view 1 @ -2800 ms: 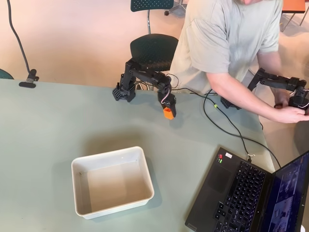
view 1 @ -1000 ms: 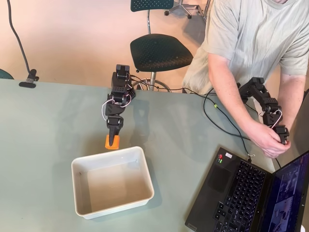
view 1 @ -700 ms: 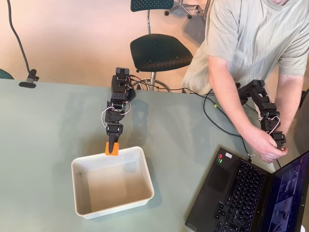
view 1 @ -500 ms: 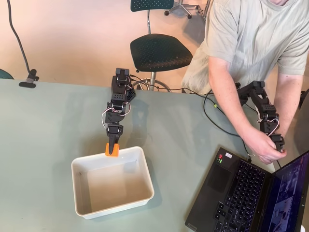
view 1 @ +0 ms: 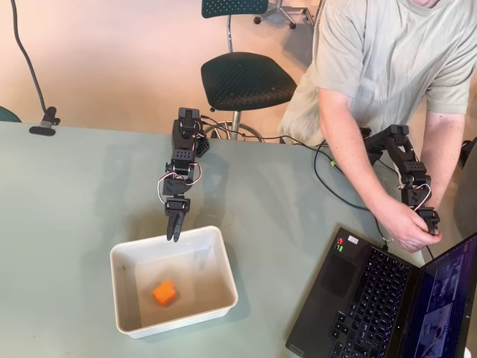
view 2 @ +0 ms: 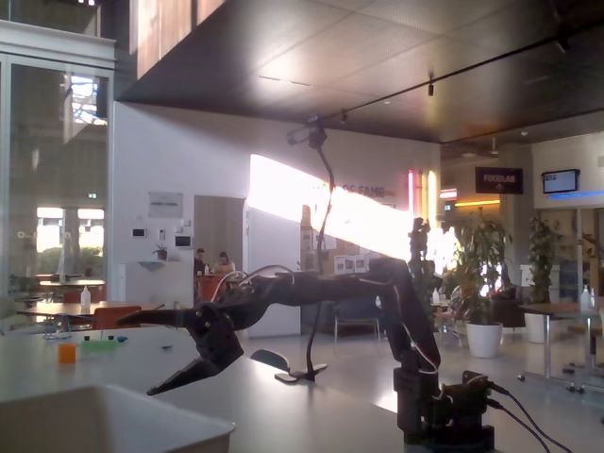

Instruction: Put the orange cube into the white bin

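Overhead view: we are seeing the orange cube [view 1: 165, 291] lying inside the white bin [view 1: 223, 257] on the desk [view 1: 74, 194]. Our pincer [view 1: 174, 233] is hovering over the bin's far rim, spread wide and gripping nothing.

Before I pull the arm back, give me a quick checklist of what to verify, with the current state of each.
1. Orange cube inside the white bin: ok, it lies on the bin's floor in the overhead view.
2. Cube free of the gripper: ok, the cube sits well apart from it.
3. Jaws open: ok, the fixed view shows them spread.
4. Gripper clear of the bin's rim: cannot tell, its tip overlaps the far rim in the overhead view.
5. Retreat path over the table: ok, bare surface toward the arm's base.
6. Laptop and cables away from the arm: ok.
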`<act>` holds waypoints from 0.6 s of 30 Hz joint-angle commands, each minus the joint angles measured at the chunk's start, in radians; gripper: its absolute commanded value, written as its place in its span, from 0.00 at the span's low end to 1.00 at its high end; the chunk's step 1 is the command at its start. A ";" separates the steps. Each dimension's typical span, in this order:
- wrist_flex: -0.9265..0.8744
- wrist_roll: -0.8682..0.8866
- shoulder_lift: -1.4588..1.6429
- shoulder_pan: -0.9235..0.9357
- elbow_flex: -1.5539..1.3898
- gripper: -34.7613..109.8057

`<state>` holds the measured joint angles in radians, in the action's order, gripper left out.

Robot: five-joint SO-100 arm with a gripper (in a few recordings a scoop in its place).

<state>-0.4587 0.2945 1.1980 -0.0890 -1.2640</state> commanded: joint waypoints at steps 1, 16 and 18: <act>0.002 0.005 0.023 0.008 0.041 0.63; -0.011 0.006 0.080 0.008 0.031 0.63; -0.038 0.006 0.094 0.011 0.037 0.63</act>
<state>-0.4740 0.2945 1.2195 -0.0828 -1.2640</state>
